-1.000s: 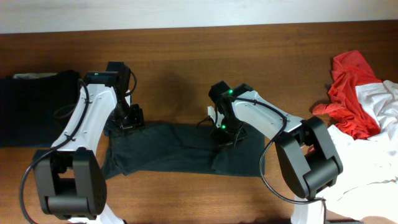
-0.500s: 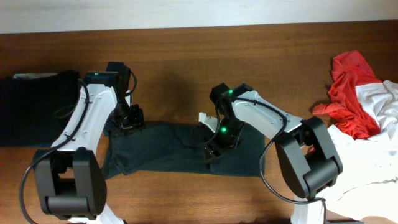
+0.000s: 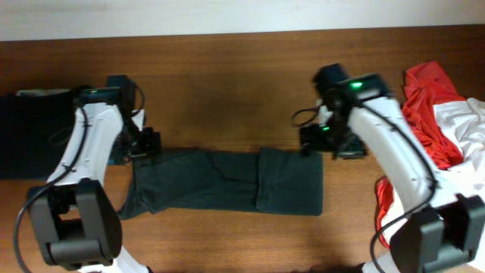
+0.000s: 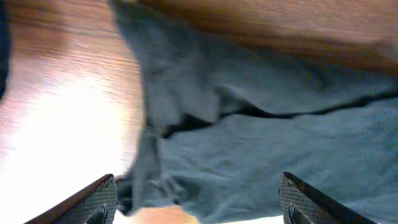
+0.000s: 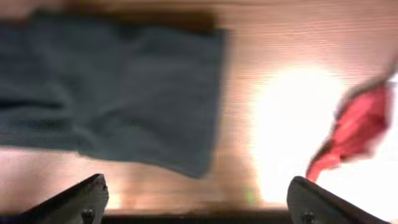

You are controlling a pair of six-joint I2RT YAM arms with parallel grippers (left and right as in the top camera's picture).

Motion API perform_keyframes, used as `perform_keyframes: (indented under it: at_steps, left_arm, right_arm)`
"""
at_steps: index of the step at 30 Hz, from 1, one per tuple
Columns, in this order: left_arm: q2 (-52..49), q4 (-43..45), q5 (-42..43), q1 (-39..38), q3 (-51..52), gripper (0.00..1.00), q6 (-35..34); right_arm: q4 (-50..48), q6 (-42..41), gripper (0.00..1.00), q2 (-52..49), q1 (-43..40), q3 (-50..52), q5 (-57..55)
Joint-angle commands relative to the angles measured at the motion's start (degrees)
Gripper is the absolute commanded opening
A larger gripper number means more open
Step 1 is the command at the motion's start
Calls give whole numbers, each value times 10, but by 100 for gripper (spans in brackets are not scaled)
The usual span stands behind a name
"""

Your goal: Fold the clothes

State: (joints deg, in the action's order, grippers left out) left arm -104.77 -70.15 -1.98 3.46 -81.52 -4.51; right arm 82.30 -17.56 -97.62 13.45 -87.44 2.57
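A dark grey-green garment of the clothes lies flat in a long strip across the middle of the table, its right end folded over as a flap. My left gripper hovers at its upper left corner, open and empty. In the left wrist view, the cloth spreads below the left gripper. My right gripper hangs just off the upper right corner, open and empty. The right wrist view shows the garment's edge ahead and to the left of the right gripper, with bare wood between the fingers.
A black garment lies at the far left edge. A red garment and a white one are heaped at the right, and the red one also shows in the right wrist view. The wooden table extends behind.
My right gripper let go of the garment's right part, opened wide and moved up and to the right. The left gripper shifted slightly left and opened a bit wider.
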Motion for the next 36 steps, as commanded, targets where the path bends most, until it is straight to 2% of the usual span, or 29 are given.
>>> perform_keyframes:
  at_steps: [1,2,4,9,15,16,19,21,23,24,25,26,30,36]
  left_arm:
    - [6,28,57,39,30,84,107]
    - [6,41,58,48,43,84,120]
    - [5,82,62,66,78,92,137]
    - [0,118,64,66,115,91,171]
    - [-32,159,50,66,152,89,170]
    - [-43,156,52,66,153,80,170]
    - [-74,151,55,64,160,65,148]
    - [-86,145,71,61,160,35,148]
    - [-85,136,71,61,157,20,144]
    - [-85,125,71,61,148,9,142]
    - [-85,115,63,61,137,3,132]
    - [-85,102,40,62,120,1,106]
    - [-85,27,-42,77,17,1,39]
    - [-85,-105,-50,90,-171,1,-1]
  right_arm:
    - [26,-17,99,5,-63,-5,-27]
    - [34,-7,99,5,-83,-5,-27]
    - [39,8,99,5,-112,-5,-27]
    - [38,12,99,5,-113,-5,-31]
    - [36,21,99,5,-113,-5,-33]
    - [34,21,99,5,-113,-5,-33]
    - [34,21,99,5,-113,-5,-33]
    - [34,21,99,5,-113,-5,-33]
    - [34,21,99,5,-113,-5,-33]
    - [34,21,99,5,-113,-5,-33]
    - [34,21,99,5,-113,-5,-33]
    - [34,22,99,5,-113,-5,-33]
    - [32,23,99,5,-113,-5,-61]
    - [21,23,99,5,-117,-5,-78]
